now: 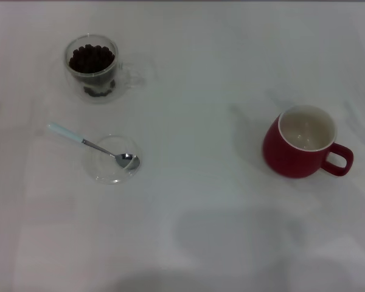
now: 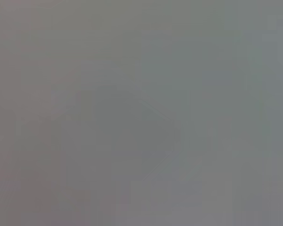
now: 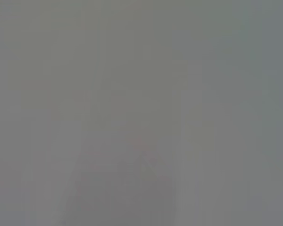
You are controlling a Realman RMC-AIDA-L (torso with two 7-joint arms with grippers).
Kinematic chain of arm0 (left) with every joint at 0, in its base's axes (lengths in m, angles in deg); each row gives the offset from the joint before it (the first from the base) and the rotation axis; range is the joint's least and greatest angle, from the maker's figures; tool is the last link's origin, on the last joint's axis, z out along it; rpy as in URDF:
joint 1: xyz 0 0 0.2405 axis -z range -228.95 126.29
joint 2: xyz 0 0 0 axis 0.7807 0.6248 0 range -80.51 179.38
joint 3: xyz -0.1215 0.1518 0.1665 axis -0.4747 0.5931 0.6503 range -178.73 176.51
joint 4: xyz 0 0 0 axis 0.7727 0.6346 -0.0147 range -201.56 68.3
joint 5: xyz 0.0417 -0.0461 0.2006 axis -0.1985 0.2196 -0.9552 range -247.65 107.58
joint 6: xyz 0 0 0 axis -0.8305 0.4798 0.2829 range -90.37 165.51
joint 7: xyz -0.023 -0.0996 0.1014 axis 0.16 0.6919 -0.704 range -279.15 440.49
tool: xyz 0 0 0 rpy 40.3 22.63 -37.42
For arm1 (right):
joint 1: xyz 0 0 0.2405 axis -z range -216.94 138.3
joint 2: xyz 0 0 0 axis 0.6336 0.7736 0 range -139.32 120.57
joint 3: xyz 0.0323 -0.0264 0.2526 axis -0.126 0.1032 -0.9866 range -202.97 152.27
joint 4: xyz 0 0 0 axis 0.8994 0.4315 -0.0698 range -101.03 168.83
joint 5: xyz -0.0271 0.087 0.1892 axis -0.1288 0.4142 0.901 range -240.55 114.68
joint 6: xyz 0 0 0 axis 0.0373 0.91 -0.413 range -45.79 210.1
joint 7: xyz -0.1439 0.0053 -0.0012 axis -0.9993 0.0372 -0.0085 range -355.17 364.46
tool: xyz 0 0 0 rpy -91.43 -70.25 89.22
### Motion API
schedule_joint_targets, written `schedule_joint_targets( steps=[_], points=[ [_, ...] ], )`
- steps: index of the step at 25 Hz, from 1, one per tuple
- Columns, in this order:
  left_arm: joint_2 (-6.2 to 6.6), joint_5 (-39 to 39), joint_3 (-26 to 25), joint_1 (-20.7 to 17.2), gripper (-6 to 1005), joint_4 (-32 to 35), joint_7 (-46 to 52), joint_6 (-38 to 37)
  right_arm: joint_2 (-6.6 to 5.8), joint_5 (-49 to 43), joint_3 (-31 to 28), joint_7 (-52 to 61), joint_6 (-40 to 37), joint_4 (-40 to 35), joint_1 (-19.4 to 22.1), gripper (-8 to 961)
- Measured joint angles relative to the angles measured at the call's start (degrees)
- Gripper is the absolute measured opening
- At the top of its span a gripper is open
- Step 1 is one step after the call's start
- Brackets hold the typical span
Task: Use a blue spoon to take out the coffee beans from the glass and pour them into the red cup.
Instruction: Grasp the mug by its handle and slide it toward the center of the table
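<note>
Plain white table [image 1: 194, 55] | far left: clear double-walled glass mug [image 1: 92, 68] | nearer, left: flat clear glass saucer [image 1: 107, 165], well apart from it | right: rounded dark red ceramic cup [image 1: 298, 152], upright

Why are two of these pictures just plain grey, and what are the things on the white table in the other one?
The robot has three cameras: one on its head and one on each wrist. The two grey pictures come from the wrist cameras, and they show only a blank grey, with nothing to make out. The robot's arms and grippers do not appear in any picture, so nothing is being held.

The head camera looks down at the white table. On the robot's left stands the clear glass mug full of dark brown coffee beans. Nearer to the robot lies the small metal spoon with a pale blue handle, its bowl resting on a flat clear glass saucer. On the right stands the rounded dark red cup with a white inside; it looks empty.
</note>
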Motion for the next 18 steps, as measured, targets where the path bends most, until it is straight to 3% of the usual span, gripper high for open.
schedule_joint_targets(
  steps=[18],
  points=[
    [-0.28,-0.7,0.5,-0.3,882,4.1,-0.1,1.4,-0.45,-1.7,4.2,11.1,2.4,8.9,-1.8,860]
  ],
)
